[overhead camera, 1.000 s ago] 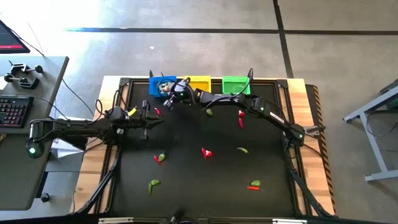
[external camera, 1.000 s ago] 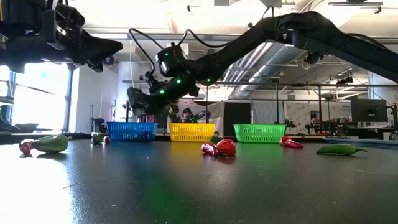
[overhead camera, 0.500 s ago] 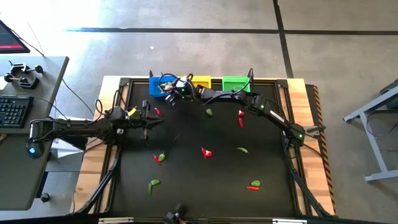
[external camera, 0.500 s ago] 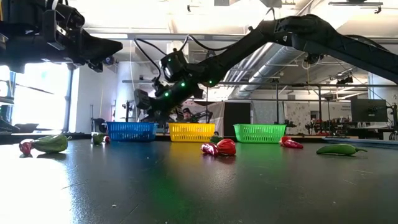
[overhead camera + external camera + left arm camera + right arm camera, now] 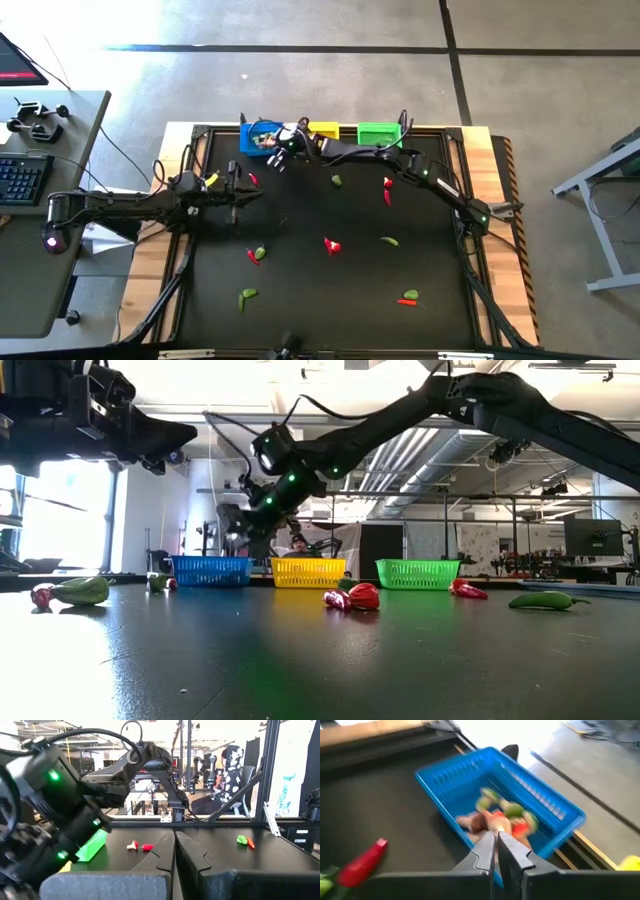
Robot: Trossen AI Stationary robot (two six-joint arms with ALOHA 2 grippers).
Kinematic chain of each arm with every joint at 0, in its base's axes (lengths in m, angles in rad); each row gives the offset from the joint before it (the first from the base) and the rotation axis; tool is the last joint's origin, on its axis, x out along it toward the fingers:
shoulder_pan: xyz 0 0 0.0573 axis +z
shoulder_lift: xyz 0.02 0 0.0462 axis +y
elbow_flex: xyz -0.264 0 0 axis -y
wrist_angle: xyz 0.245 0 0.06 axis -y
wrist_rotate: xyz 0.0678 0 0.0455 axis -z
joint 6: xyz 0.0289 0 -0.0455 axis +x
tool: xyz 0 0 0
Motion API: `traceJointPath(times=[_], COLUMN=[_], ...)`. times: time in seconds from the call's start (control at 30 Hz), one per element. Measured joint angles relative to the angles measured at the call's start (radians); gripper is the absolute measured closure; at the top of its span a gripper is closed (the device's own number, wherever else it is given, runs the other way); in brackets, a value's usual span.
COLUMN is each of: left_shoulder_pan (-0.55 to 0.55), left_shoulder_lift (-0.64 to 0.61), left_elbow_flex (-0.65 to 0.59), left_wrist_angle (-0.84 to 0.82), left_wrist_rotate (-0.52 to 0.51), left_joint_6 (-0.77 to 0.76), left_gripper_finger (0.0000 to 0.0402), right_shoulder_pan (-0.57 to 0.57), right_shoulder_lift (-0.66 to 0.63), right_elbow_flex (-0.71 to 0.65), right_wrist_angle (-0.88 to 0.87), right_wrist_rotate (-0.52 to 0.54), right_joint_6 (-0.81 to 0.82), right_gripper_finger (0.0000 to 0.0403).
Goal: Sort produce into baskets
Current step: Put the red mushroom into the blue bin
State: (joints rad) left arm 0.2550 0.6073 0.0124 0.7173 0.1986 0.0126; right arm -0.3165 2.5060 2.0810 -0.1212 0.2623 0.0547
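Note:
The blue basket (image 5: pixel 262 135) stands at the table's far edge and holds several pieces of produce (image 5: pixel 512 812). The yellow basket (image 5: pixel 322 131) and the green basket (image 5: pixel 378 133) stand to its right. My right gripper (image 5: pixel 496 839) hovers at the blue basket's near wall (image 5: pixel 445 802), shut and empty. It also shows in the high view (image 5: pixel 273 150). My left gripper (image 5: pixel 175 840) is shut and empty, waiting above the table's left part (image 5: pixel 243 190). A red piece (image 5: pixel 254 180) lies near the blue basket. My right gripper holds nothing; a small pale piece of produce (image 5: pixel 495 826) shows behind its fingertips. The fingers slant down toward the far edge. The piece lies in the blue basket.
Loose produce lies over the black mat: green (image 5: pixel 337 181), red (image 5: pixel 387 192), red (image 5: pixel 332 245), green (image 5: pixel 389 241), red and green (image 5: pixel 257 254), green (image 5: pixel 247 295), green and orange (image 5: pixel 408 297). The table's wooden rim (image 5: pixel 480 135) borders the mat.
My right gripper has gone a little away from the blue basket, and has stayed shut.

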Motion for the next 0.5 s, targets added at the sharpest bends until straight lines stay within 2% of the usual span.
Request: traceJointPath(times=[0.07, 0.5], left_shoulder_pan=[0.000, 0.000], left_shoulder_lift=[0.000, 0.000], left_elbow_flex=[0.000, 0.000], left_wrist_angle=[-0.001, 0.000], left_wrist_rotate=[0.000, 0.000], left_joint_6=[0.006, 0.007], left_gripper_finger=[0.0402, 0.0402], right_shoulder_pan=[0.007, 0.061], right_shoulder_lift=[-0.002, -0.014], right_elbow_flex=[-0.001, -0.001], right_wrist_angle=[-0.023, -0.077], right_wrist_rotate=[0.043, 0.102], right_joint_6=[-0.020, -0.028], right_gripper_finger=[0.0399, 0.0403])
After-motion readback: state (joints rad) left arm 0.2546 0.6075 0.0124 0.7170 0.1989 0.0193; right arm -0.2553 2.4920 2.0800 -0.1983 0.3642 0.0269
